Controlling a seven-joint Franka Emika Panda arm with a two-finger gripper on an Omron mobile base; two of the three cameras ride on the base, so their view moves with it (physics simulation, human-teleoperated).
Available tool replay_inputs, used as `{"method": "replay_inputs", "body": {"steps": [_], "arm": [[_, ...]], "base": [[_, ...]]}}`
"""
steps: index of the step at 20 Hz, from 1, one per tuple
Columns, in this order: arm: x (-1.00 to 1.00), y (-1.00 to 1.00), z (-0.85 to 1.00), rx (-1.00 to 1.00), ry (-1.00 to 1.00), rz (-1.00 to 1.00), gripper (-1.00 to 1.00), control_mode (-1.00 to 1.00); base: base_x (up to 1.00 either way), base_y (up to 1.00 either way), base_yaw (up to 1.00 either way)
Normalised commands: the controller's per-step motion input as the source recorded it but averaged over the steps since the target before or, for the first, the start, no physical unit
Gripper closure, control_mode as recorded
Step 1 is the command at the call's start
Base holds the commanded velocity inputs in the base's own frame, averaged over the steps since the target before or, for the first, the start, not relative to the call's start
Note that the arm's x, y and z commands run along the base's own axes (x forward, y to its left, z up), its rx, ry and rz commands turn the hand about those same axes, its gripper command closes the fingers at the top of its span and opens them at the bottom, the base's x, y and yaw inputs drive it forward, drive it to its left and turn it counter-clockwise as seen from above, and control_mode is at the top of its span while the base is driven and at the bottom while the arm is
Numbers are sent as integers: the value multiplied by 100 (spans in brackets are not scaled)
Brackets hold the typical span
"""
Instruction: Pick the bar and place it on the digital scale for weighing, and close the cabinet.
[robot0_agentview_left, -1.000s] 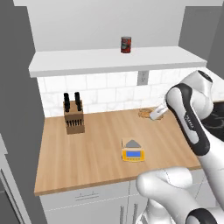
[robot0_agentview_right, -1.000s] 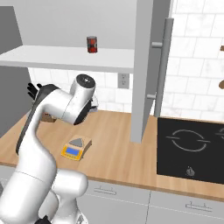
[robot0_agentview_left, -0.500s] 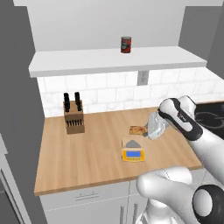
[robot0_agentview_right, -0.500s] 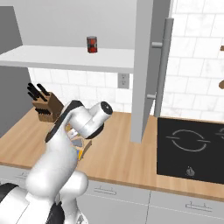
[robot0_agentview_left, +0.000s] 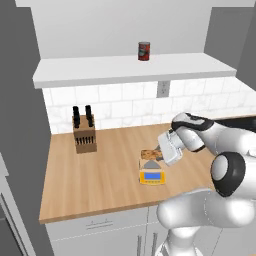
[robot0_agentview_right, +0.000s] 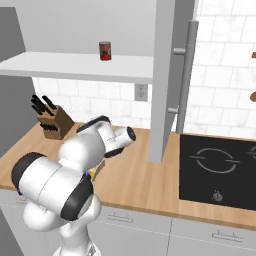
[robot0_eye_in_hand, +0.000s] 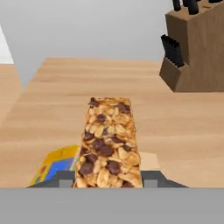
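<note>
You have one granola bar (robot0_eye_in_hand: 108, 142) clamped in the gripper (robot0_agentview_left: 161, 153), held just above the one digital scale (robot0_agentview_left: 151, 175) on the worktop (robot0_agentview_left: 100, 175). One knife block (robot0_agentview_left: 83, 136) stands beyond; one cabinet (robot0_agentview_right: 172, 75) door hangs open.

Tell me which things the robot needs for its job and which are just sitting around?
Needed:
- flat tan speckled nutty bar, held in the gripper
- small yellow digital scale with blue display

Just sitting:
- tall light-grey cabinet door with metal bar handle, open
- red can on the shelf
- wooden knife block
- black stovetop
</note>
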Motion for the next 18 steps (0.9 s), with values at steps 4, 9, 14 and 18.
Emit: {"method": "replay_inputs", "body": {"steps": [4, 9, 14, 18], "arm": [[40, 11, -53, 0, 0, 1, 100, -100], [23, 8, -51, 0, 0, 0, 100, -100], [-2, 0, -31, 0, 0, 0, 100, -100], [-48, 1, 0, 0, -1, 4, 100, -100]], "base": [[0, 0, 0], [0, 0, 0], [0, 0, 0], [0, 0, 0]]}}
